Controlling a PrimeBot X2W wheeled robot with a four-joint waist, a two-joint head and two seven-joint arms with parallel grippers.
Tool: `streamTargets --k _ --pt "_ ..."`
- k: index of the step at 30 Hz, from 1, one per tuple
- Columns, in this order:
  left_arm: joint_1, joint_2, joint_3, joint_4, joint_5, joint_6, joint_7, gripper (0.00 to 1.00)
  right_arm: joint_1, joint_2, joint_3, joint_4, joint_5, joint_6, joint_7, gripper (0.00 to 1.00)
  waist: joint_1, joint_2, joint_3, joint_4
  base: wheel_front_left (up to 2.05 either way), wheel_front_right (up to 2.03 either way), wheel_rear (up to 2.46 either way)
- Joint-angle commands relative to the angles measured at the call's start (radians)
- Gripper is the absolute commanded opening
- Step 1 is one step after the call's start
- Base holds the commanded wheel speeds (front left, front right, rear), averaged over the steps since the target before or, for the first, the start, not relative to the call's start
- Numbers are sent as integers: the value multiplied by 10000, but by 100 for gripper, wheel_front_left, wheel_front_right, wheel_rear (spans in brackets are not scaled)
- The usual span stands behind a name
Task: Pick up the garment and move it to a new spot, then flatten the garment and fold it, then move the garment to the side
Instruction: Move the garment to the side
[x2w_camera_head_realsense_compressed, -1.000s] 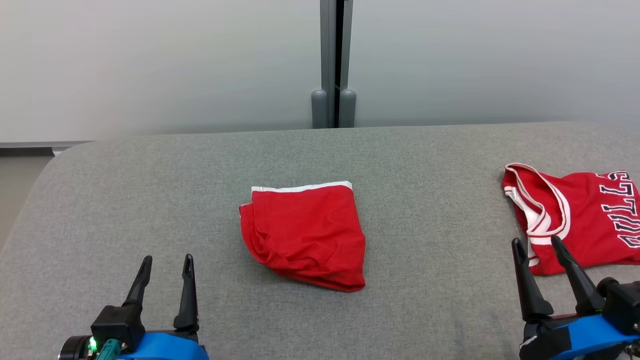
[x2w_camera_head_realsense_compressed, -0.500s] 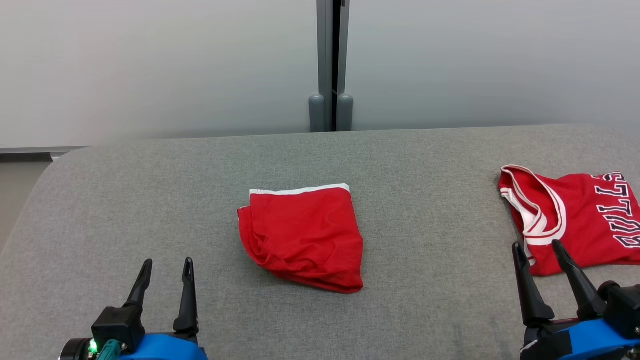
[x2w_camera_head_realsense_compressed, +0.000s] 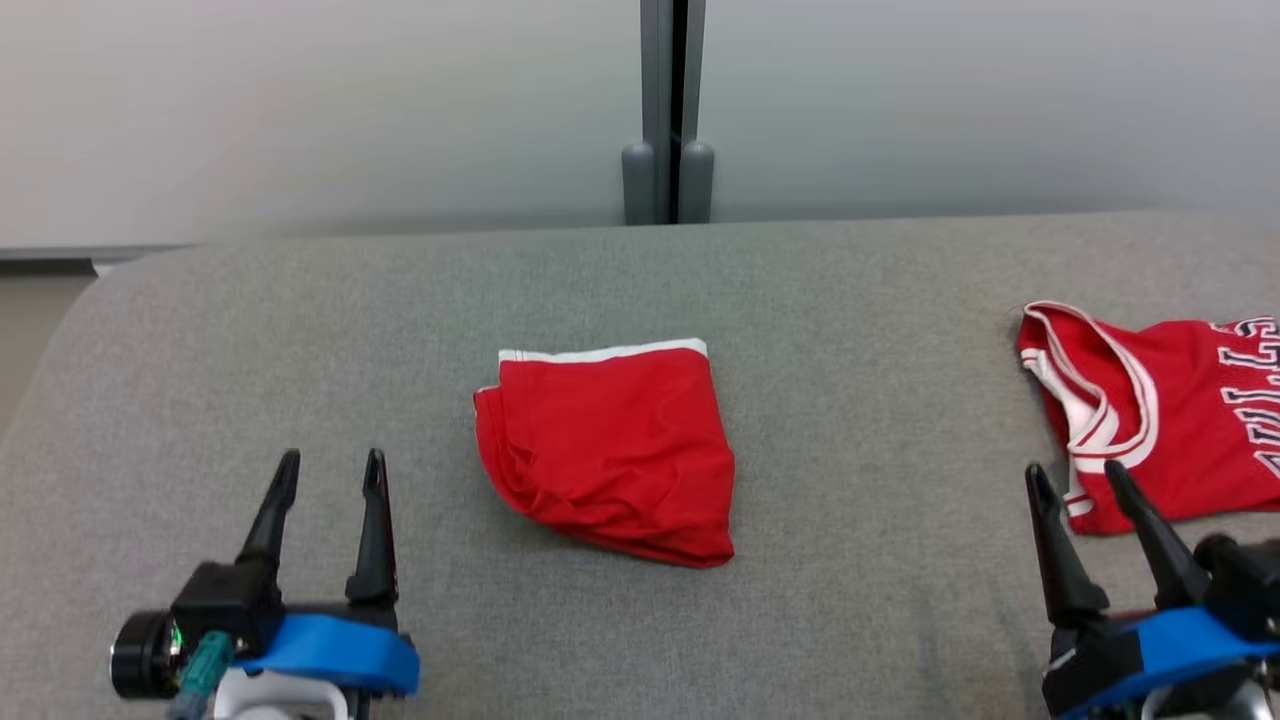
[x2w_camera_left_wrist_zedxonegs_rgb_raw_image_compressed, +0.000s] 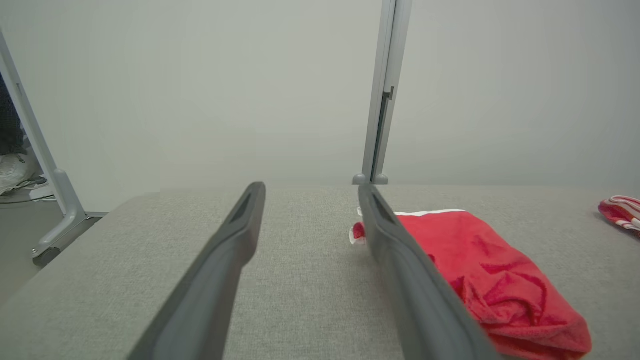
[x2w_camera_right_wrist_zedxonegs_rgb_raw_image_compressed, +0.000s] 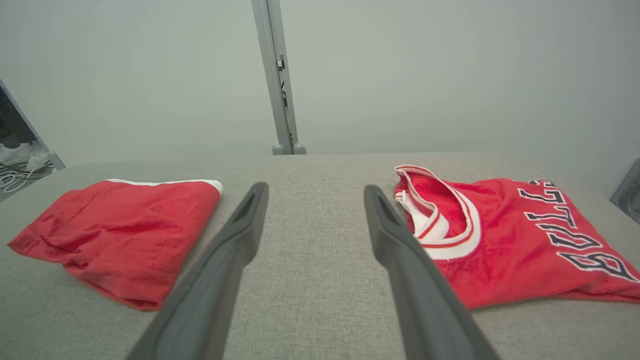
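A: Where's the garment seen?

B: The folded red garment (x2w_camera_head_realsense_compressed: 605, 450) is laid at approx. the centre of the grey surface (x2w_camera_head_realsense_compressed: 300, 330). A white band runs along its far edge, and creased, rounded folds are seen at its near-left side. It is kept clear of both grippers.

A: Grippers, what state?

B: The left gripper (x2w_camera_head_realsense_compressed: 332, 458) is seen at the near left, fingers parted, nothing held between them. It is set left of the garment and apart from it. The right gripper (x2w_camera_head_realsense_compressed: 1075, 470) is at the near right, likewise spread w/ nothing gripped.

A: Anything else on the surface?

B: A red jersey (x2w_camera_head_realsense_compressed: 1170, 420) w/ white trim and dark lettering is spread at the right, partly cut off by the head view's edge. Its near-left corner is overlapped in that view by the right gripper's fingertips; whether contact is made can't be told.

A: And the two red items, how far apart?

B: Well apart, w/ bare grey surface seen between them. Beyond the far edge, pale wall panels are joined by a grey post (x2w_camera_head_realsense_compressed: 668, 110).
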Motion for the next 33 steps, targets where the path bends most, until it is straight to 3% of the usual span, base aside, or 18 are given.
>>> streamTargets --k 1,11,16,22,23,24,25,33 --pt "-383 -8 -15 -111 83 -47 -75 100 -411 -163 53 169 7 1 53 100 0 0 480 293 0 0 0" --pt "-2109 -404 -195 -128 445 -274 -398 100 -2935 -380 1714 2608 468 1 -184 100 0 0 2319 1221 0 0 0" --pt "-2583 -630 -222 66 577 -417 -457 100 -3932 -139 2774 4297 904 1 -134 100 0 0 2658 1523 0 0 0" --pt "-2648 -876 -93 127 726 -564 -475 100 -4539 87 3284 5827 1429 1 246 100 0 0 2654 1687 0 0 0" --pt "-2618 -891 -61 128 755 -591 -476 100 -4543 118 3400 5973 1476 2 339 57 0 0 2642 1691 0 0 0" --pt "-2578 -907 -17 135 787 -618 -472 100 -4561 131 3465 6066 1541 2 373 35 0 0 2621 1683 0 0 0" --pt "-2529 -926 18 136 807 -625 -470 100 -4584 125 3535 6133 1576 2 425 0 0 0 2601 1669 0 0 0" --pt "-2209 -955 309 92 1057 -716 -471 100 -4670 -334 3808 5668 1257 1 -19 0 0 0 2321 1132 0 0 0"
